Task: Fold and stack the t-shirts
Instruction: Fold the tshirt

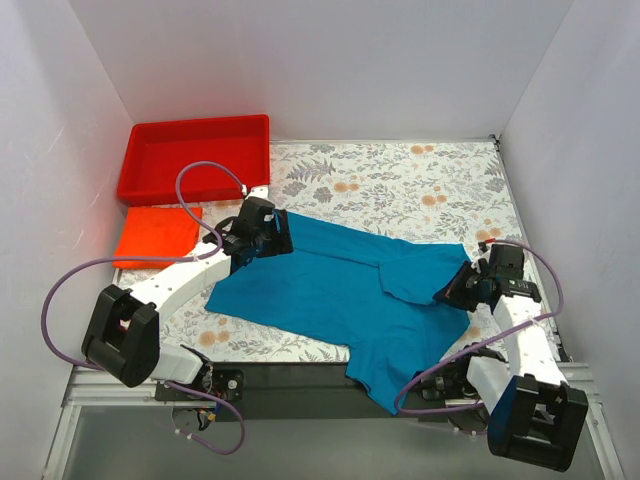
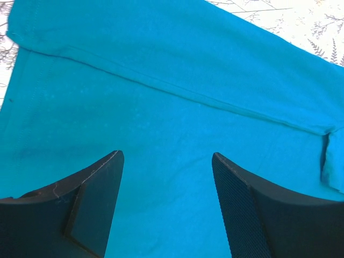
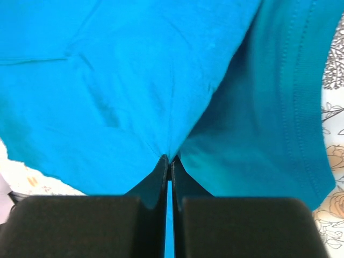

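The teal-blue t-shirt point(image 1: 330, 290) lies spread across the middle of the table, one part hanging over the near edge. It fills the left wrist view point(image 2: 161, 80) and the right wrist view point(image 3: 107, 80). My left gripper point(image 1: 275, 240) is open over the shirt's far left part, its fingers point(image 2: 97, 199) apart with only cloth below. My right gripper point(image 1: 452, 290) is shut on a pinch of the teal shirt's right side point(image 3: 170, 157). The orange-red t-shirt point(image 1: 157, 233) lies folded flat at the left, in front of the tray.
A red plastic tray point(image 1: 140, 160) stands at the far left corner. White walls close in the left, back and right. The floral tablecloth point(image 1: 420, 190) shows at the back right. The table's near edge has a black rail point(image 1: 300, 380).
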`<state>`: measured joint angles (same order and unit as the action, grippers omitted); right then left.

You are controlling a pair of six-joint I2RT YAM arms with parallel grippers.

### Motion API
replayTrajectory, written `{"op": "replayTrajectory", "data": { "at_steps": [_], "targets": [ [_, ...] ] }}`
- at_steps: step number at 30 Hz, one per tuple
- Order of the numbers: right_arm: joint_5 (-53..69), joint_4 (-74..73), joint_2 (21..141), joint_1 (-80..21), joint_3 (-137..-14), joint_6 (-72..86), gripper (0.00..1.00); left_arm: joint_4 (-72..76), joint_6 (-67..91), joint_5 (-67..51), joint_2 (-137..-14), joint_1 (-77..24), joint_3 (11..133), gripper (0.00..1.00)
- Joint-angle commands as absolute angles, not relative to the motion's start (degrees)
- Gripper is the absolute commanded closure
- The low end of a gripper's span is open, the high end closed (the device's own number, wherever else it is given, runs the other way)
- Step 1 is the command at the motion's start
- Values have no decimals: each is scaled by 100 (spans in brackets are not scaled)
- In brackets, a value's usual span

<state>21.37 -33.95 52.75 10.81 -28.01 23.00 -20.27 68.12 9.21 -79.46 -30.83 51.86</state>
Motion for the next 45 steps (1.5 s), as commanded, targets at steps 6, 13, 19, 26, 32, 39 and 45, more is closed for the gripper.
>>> {"op": "replayTrajectory", "data": {
  "at_steps": [6,13,19,26,32,39,45],
  "targets": [
    [2645,-4131,4694,1090,-2962,2566,99,-2145,6724,1169,-7726,-3067,5256,34],
    [2357,-4517,4659,1090,-2812,2101,66,-2188,6732,1213,-7796,-3059,5265,34],
    [1978,-4650,4790,845,-3523,1601,59,-2215,6732,1362,-7840,-3059,5265,34],
    [502,-3966,5368,-1823,-4104,1968,58,-2232,6741,1731,-7787,-3067,5247,34],
    [-614,-3560,6615,-3424,-4726,2048,60,-2250,6724,2320,-7735,-3067,5238,34],
    [-1678,-3507,8137,-4456,-5563,1995,62,-2285,6724,2672,-7752,-3067,5238,34],
    [-1811,-3445,8911,-4720,-5853,1916,66,-2329,6724,2663,-7787,-3059,5273,34]
  ]
}}
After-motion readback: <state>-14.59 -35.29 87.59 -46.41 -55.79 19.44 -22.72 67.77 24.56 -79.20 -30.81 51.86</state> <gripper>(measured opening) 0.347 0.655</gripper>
